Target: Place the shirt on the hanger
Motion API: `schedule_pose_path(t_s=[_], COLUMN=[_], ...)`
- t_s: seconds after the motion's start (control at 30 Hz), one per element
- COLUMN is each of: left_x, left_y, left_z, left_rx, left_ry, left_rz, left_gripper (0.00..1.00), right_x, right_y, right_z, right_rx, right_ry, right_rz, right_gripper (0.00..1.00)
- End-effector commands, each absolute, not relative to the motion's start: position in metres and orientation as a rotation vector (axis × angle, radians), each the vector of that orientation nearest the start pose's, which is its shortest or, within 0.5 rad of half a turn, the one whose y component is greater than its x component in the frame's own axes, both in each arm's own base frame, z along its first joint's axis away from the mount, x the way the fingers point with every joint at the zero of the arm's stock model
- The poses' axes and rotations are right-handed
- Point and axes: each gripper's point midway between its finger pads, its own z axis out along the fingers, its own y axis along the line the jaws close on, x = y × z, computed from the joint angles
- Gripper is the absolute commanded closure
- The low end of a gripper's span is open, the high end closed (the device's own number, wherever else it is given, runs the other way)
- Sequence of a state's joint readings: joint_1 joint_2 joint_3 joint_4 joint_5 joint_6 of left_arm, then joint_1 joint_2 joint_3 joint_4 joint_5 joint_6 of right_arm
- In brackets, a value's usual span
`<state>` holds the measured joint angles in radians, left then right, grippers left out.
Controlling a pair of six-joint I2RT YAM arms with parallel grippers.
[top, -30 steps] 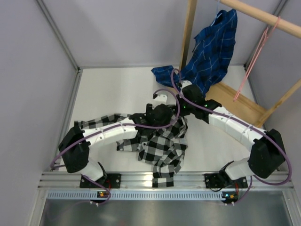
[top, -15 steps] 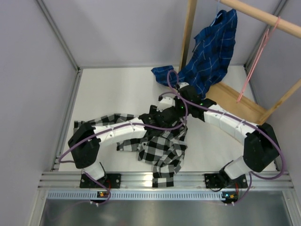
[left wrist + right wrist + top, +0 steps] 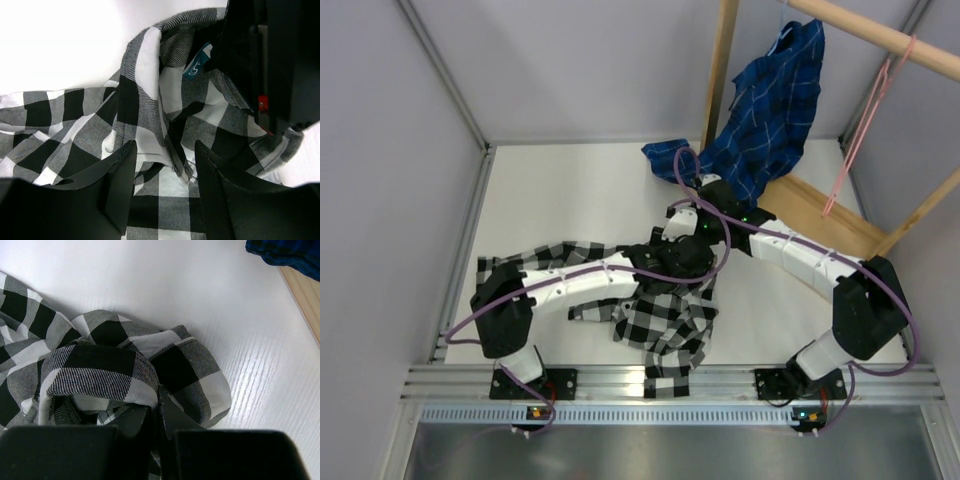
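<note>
The black-and-white checked shirt (image 3: 665, 325) lies crumpled on the white table between the two arms. My right gripper (image 3: 682, 222) is shut on a fold of its collar edge (image 3: 100, 365), the fabric arching up over the pinched fingertips (image 3: 158, 402). My left gripper (image 3: 678, 262) hovers just beside it over the shirt, jaws apart, with a raw seam edge (image 3: 180, 167) lying between the fingers (image 3: 120, 185). A teal neck label (image 3: 196, 67) shows near the right gripper's dark body. The pink hanger (image 3: 860, 125) hangs empty from the wooden rod (image 3: 880, 35) at the far right.
A blue plaid shirt (image 3: 770, 100) hangs from the rod and drapes onto the table behind the grippers. The rack's wooden base board (image 3: 825, 220) and upright post (image 3: 720, 80) stand at the back right. Grey walls enclose the table on the left and back.
My left gripper moved right and nearer over the shirt's collar, close to the right gripper, and its jaws narrowed. The right gripper shifted slightly, still pinching the fabric.
</note>
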<state>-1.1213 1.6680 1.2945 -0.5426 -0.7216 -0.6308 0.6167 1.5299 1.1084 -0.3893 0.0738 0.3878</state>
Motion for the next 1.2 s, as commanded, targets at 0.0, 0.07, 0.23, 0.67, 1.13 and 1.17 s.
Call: schedule_pose_path(t_s=[0.0, 0.07, 0.23, 0.67, 1.13, 1.17], left_x=[0.269, 0.272, 0.285, 0.304, 0.249, 0.245], left_y=[-0.326, -0.325, -0.318, -0.298, -0.316, -0.322], left_z=[0.138, 0.131, 0.12, 0.134, 0.162, 0.175], left_rx=[0.234, 0.223, 0.196, 0.146, 0.357, 0.362], left_ry=[2.205, 2.214, 2.212, 2.185, 2.255, 2.219], left_rz=[-0.021, 0.0, 0.066, 0.048, -0.432, -0.515], left_gripper=[0.45, 0.46, 0.57, 0.94, 1.0, 1.0], right_x=[0.343, 0.342, 0.339, 0.329, 0.278, 0.27], right_y=[0.24, 0.24, 0.239, 0.241, 0.23, 0.22], right_z=[0.15, 0.151, 0.153, 0.161, 0.239, 0.261], right_rx=[-0.188, -0.189, -0.197, -0.22, -0.376, -0.355], right_ry=[2.31, 2.306, 2.301, 2.274, 2.109, 2.046], right_rz=[0.437, 0.44, 0.448, 0.515, 0.697, 0.69], right_gripper=[0.99, 0.99, 0.99, 1.0, 0.17, 0.07])
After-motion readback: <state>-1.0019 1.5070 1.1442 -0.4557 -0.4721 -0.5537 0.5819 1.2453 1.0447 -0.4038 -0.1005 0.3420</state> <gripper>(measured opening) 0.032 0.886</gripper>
